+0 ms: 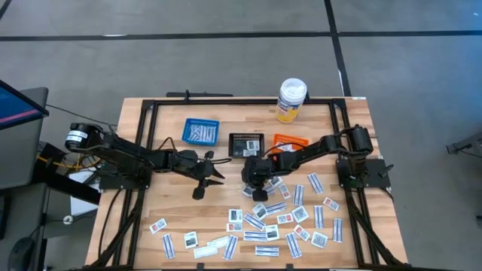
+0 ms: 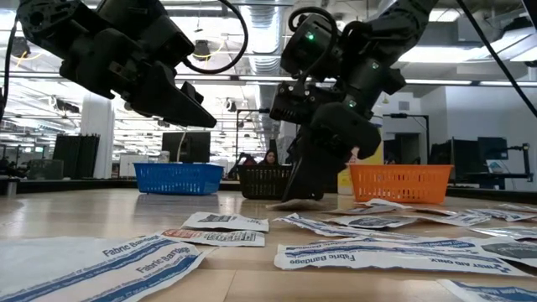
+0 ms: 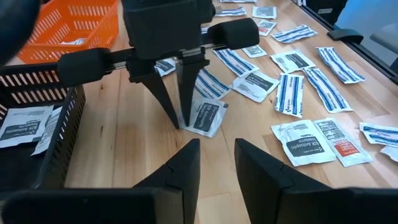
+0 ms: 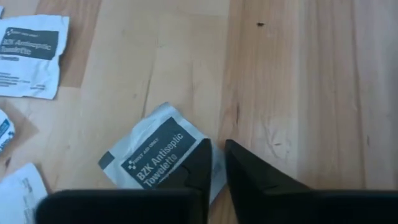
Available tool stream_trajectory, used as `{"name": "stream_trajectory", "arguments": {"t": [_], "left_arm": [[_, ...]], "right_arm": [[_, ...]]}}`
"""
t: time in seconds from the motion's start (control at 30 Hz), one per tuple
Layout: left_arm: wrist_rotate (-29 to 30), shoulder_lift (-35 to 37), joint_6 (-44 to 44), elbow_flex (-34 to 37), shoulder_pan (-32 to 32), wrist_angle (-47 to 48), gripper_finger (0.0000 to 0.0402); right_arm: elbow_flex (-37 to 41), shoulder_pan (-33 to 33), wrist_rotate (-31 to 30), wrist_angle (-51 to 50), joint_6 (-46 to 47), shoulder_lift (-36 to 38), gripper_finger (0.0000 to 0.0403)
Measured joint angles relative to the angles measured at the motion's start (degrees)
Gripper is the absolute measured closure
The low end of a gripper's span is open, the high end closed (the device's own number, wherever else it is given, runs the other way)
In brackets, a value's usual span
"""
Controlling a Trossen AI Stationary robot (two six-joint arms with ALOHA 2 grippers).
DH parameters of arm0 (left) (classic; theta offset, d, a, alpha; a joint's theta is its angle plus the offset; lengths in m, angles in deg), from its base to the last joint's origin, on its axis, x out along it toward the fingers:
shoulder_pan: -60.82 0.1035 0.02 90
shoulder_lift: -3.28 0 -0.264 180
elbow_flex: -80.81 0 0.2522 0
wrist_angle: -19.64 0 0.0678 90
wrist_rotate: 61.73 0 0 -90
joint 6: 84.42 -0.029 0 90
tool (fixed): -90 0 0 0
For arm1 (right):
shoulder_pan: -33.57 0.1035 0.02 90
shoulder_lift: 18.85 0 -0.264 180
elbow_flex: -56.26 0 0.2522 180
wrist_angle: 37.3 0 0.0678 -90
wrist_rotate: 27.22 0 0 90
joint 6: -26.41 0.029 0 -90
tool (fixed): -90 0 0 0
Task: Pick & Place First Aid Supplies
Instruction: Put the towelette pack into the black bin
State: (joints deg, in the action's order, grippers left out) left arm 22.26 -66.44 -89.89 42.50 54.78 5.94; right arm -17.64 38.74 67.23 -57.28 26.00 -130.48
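My right gripper [image 4: 217, 163] is down at the table, fingers nearly pressed together and pinching the edge of an antiseptic towelette packet [image 4: 158, 158]. The packet lies flat on the wood, its printed face stretching away to one side of my fingertips; only its corner sits between them.

The left wrist view catches what my own camera misses: the right gripper [image 3: 179, 111] standing almost upright, its points on the packet [image 3: 205, 115], the packet's far edge lifted a little off the table [image 3: 124, 143].

Around my fingertips: beyond them, the scatter of first aid supplies [image 1: 290, 222], bandage strips and square packets, spread across the near half of the table. Behind my right arm stands the black basket [image 1: 246, 144], with white packets already inside it in the left wrist view, and just beside that the orange basket [image 1: 289, 141]. The blue basket [image 1: 201, 132] is farther off, behind my left arm. A white bottle [image 1: 291, 100] stands at the back edge.

My left gripper [image 1: 202, 181] hovers above bare wood near the right one, fingers spread and holding nothing.

The low view shows the left arm well above the tabletop, and bandage wrappers lying close in front.
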Motion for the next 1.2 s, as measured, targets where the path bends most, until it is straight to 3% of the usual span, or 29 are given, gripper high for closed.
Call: {"name": "stream_trajectory", "arguments": {"t": [0.17, 0.5, 1.2], "left_arm": [[-0.01, 0.00, 0.00, 0.00, 0.00, 0.00, 0.0302], [0.01, 0.00, 0.00, 0.02, 0.00, 0.02, 0.0302], [-0.01, 0.00, 0.00, 0.02, 0.00, 0.20, 0.0302]], "right_arm": [[-0.13, -0.21, -0.21, -0.10, 0.00, 0.05, 0.0400], [-5.53, 1.22, -0.15, -7.78, 0.02, -0.17, 0.0402], [-5.81, 1.55, -0.70, -8.44, 0.00, -0.06, 0.0403]]}}
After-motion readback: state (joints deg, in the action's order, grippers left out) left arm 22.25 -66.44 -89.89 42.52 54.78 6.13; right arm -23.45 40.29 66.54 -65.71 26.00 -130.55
